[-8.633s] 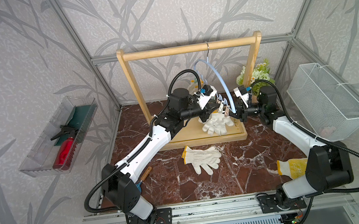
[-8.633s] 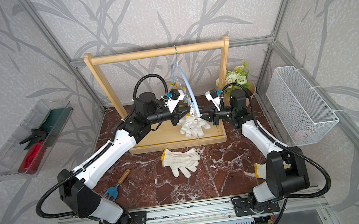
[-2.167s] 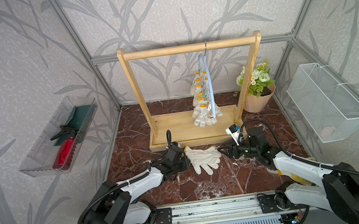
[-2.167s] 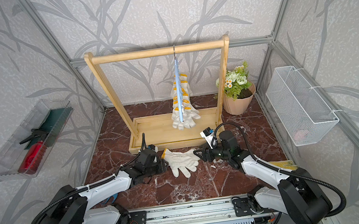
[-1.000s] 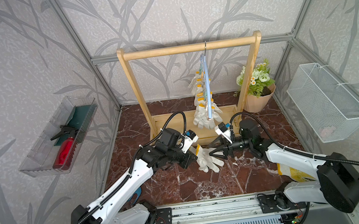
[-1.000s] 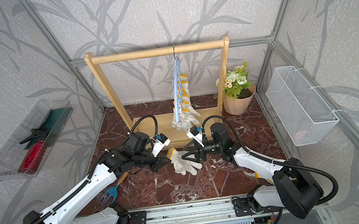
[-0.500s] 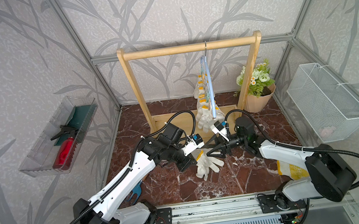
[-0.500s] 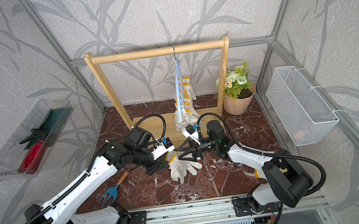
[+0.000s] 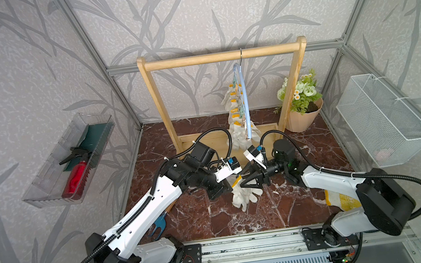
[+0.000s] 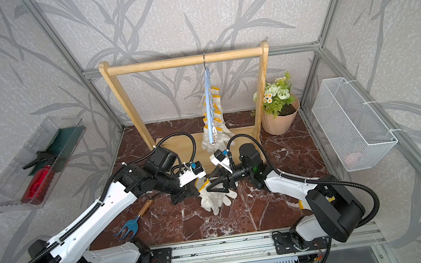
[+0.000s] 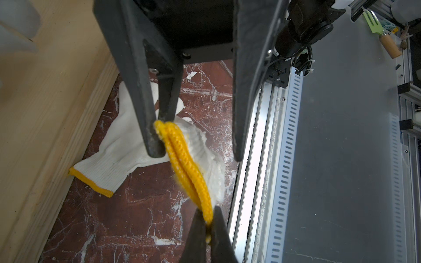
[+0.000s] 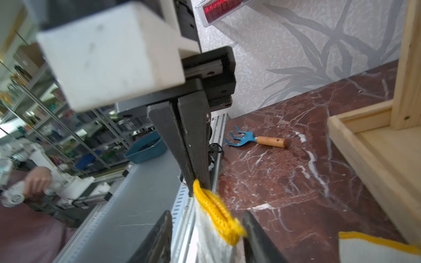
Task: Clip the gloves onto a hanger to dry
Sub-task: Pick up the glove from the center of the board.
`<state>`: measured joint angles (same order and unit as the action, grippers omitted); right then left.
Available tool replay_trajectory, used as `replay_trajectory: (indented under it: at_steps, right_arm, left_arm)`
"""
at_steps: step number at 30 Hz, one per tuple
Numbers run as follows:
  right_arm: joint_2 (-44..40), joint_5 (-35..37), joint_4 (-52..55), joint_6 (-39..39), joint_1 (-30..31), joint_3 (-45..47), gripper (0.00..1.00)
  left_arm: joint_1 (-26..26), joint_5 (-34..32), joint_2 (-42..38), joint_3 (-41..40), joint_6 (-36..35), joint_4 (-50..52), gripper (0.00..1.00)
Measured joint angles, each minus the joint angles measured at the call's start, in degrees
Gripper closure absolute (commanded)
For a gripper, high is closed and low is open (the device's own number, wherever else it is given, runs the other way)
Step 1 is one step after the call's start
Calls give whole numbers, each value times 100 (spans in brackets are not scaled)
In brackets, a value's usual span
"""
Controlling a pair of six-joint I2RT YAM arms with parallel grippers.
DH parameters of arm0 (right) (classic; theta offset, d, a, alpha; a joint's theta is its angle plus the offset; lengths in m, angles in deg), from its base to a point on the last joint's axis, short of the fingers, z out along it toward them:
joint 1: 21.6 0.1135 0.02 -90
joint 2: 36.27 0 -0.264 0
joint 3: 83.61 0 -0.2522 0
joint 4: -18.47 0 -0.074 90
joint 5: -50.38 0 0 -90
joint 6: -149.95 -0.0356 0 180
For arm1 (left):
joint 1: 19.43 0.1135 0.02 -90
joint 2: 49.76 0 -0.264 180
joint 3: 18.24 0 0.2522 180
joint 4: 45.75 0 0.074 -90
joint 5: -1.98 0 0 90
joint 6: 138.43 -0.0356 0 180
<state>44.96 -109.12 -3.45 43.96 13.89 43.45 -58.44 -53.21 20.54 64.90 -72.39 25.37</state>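
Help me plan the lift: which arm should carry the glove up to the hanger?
Probably right. The left fingers are shut on the cuff of the glove; the right fingers stand open around the cuff's other end.

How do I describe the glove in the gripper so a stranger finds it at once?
Look just in front of the wooden rack, near its middle. There one white glove hangs by its yellow cuff from the left gripper. Unlike it, the clipped gloves hang on the blue hanger and the flat glove lies beside the rack's base.

Rack (image 9: 158, 103) and hanger (image 9: 246, 100) behind, open marble (image 9: 282, 210) frontward
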Motion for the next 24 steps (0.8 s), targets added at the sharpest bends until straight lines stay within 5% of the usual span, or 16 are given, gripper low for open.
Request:
replay_trajectory:
  at_steps: [6, 11, 13, 16, 24]
  right_arm:
    - [-72, 48, 146, 94, 9, 7, 100]
    - [-387, 299, 444, 280, -50, 96, 100]
    - [-568, 435, 483, 326, -129, 201, 100]
    - [-887, 660, 509, 334, -455, 455, 100]
    - [-1521, 1106, 839, 243, -1547, 743, 100]
  left_arm:
    - [0, -39, 31, 0, 0, -26, 100]
    - [0, -402, 24, 0, 293, -326, 97]
    - [-2, -616, -20, -46, 516, -656, 75]
    - [-7, -881, -278, -407, 929, -1497, 59]
    - [13, -1073, -590, -1069, 1279, -3633, 57]
